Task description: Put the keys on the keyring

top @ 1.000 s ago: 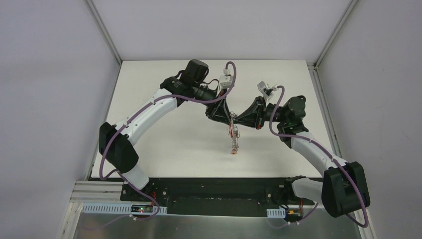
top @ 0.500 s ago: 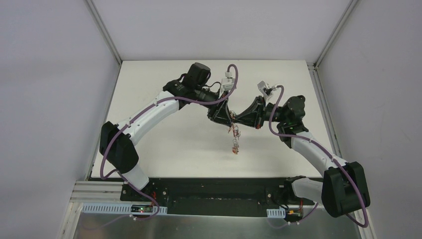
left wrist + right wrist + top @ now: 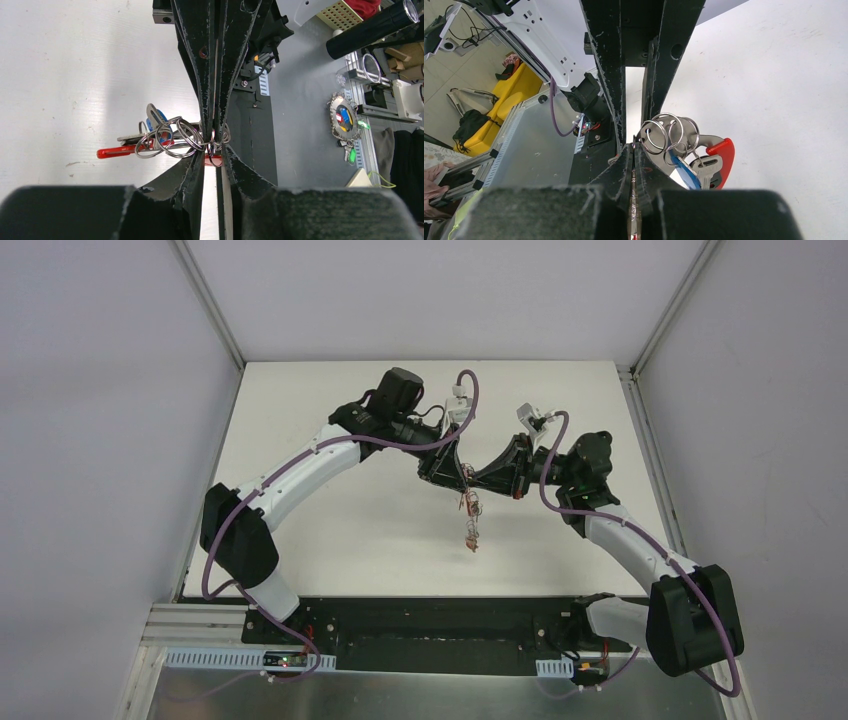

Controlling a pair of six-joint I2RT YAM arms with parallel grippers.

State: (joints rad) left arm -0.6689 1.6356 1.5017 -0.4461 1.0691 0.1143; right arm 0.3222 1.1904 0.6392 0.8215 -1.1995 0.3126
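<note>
Above the worktop [image 3: 330,530], the left gripper [image 3: 213,149] was closing on the keyring and the right gripper [image 3: 633,150] pinched it tight, keys [image 3: 470,537] dangling below.

Left end effector [image 3: 212,149] closing on keyring [image 3: 165,142], white table [image 3: 75,60] behind

No legible txt, labels, brands, nos. or signs in any view; bkgd clutter too blurred.
</note>
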